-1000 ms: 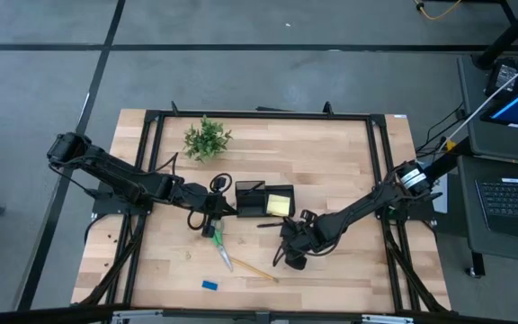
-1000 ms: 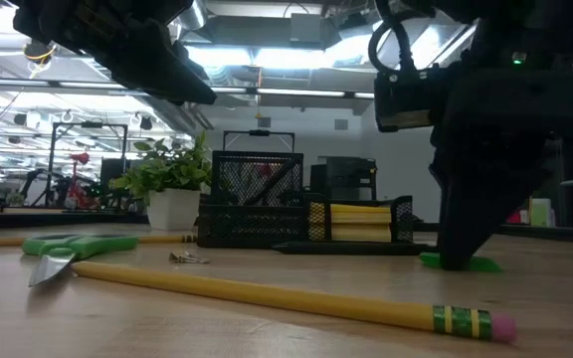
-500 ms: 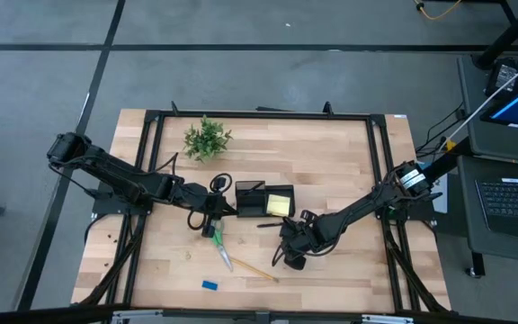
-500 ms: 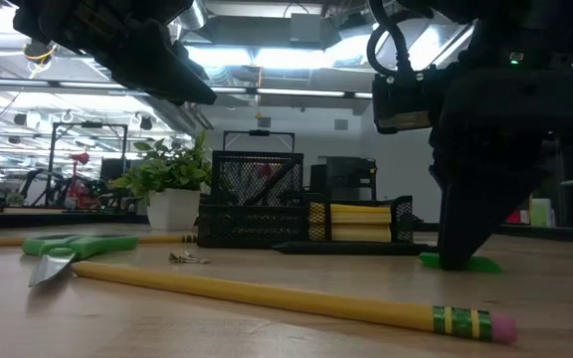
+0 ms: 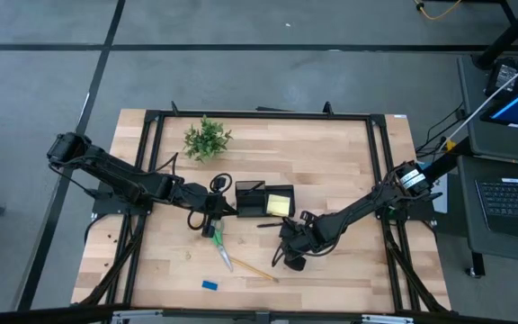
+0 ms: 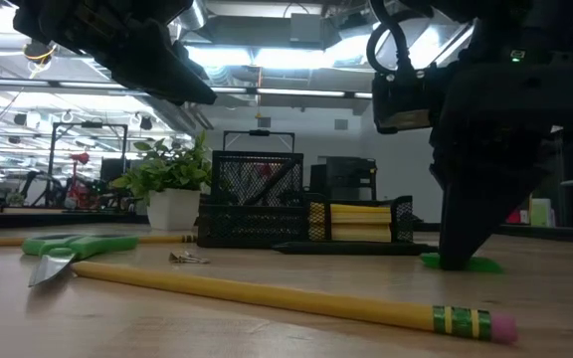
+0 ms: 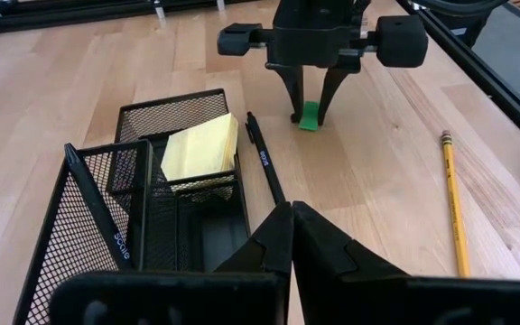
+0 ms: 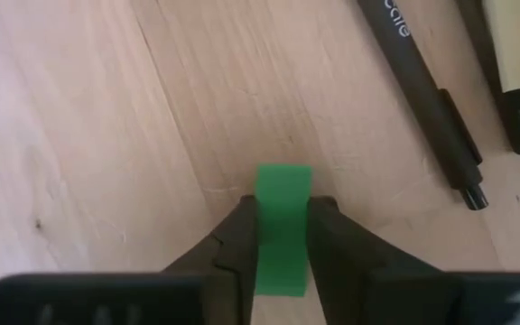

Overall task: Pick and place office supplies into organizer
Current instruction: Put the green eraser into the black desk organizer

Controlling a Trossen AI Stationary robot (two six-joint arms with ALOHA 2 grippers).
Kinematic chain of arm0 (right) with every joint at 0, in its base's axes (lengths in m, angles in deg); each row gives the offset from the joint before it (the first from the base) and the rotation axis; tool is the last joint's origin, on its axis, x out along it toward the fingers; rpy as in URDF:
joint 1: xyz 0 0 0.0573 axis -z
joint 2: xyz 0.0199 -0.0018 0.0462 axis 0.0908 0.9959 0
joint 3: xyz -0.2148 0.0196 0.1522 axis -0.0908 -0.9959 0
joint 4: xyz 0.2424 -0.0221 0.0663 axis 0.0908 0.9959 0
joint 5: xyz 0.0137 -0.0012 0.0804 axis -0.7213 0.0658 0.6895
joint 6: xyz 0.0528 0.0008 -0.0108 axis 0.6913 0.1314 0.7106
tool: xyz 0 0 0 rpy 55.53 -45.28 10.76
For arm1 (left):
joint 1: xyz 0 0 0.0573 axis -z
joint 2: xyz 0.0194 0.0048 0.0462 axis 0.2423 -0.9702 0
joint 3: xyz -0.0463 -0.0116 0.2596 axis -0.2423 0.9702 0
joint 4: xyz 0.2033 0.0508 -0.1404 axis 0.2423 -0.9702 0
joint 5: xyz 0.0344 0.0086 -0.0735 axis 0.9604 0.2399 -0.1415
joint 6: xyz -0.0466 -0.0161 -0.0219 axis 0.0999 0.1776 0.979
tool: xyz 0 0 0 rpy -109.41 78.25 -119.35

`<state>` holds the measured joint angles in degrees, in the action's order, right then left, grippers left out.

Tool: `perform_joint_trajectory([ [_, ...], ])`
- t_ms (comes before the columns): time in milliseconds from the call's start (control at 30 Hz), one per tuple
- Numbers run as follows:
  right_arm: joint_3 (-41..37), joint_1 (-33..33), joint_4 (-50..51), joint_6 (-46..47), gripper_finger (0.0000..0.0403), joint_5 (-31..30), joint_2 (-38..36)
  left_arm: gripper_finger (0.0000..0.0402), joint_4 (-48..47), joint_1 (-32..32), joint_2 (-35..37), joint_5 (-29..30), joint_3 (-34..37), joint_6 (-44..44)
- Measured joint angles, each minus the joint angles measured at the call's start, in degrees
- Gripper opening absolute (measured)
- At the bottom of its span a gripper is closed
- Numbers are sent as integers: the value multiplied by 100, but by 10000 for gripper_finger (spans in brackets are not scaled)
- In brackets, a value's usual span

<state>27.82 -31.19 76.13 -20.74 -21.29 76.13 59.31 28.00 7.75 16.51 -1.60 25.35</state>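
A small green block (image 8: pixel 284 194) lies flat on the wooden table, near a black pen (image 8: pixel 422 99). My right gripper (image 8: pixel 283 208) points steeply down over the block, one finger on each side of it. In the low view the block (image 6: pixel 461 263) shows at the foot of that gripper. My left gripper (image 7: pixel 292 221) hangs shut and empty above the table beside the black mesh organizer (image 7: pixel 152 208), which holds a yellow sticky-note pad (image 7: pixel 201 149). Green-handled scissors (image 5: pixel 218 245), a yellow pencil (image 5: pixel 254 269) and a small blue block (image 5: pixel 209 285) lie on the table. My right gripper pinches the green block by its two long sides (image 8: pixel 265 217), with one finger (image 8: pixel 237 235) against each. The fingers come from above, pointing steeply down, and lie along the block's sides. The block's underside rests flat on the table.
A leafy plant (image 5: pixel 207 138) stands at the far left of the table. Black frame rails (image 5: pixel 259 115) run around the table's edges. The pencil (image 6: pixel 267 293) lies across the near part of the table, and the pen (image 7: pixel 264 167) lies beside the organizer.
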Motion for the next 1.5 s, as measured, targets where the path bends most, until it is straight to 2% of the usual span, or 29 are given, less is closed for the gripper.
perform_joint_trajectory([
  [167, 0, -2, 3, -11, 72, -7, 0, 3, 0, 2, 0, 0, 0, 0],
  [500, 1, -2, 0, -160, 82, -7, -10, 3, 0, 2, 0, 1, 0, 2],
  [867, 379, 71, 203, -698, 82, 4, -176, 3, 22, 1, 0, 0, 0, 2],
  [1233, 422, 151, 105, -752, 83, -25, -216, 2, 25, 1, 0, 1, 0, 16],
  [1500, 783, 227, 94, -1095, 83, -80, -229, 2, 25, 1, 0, 0, 0, 12],
])
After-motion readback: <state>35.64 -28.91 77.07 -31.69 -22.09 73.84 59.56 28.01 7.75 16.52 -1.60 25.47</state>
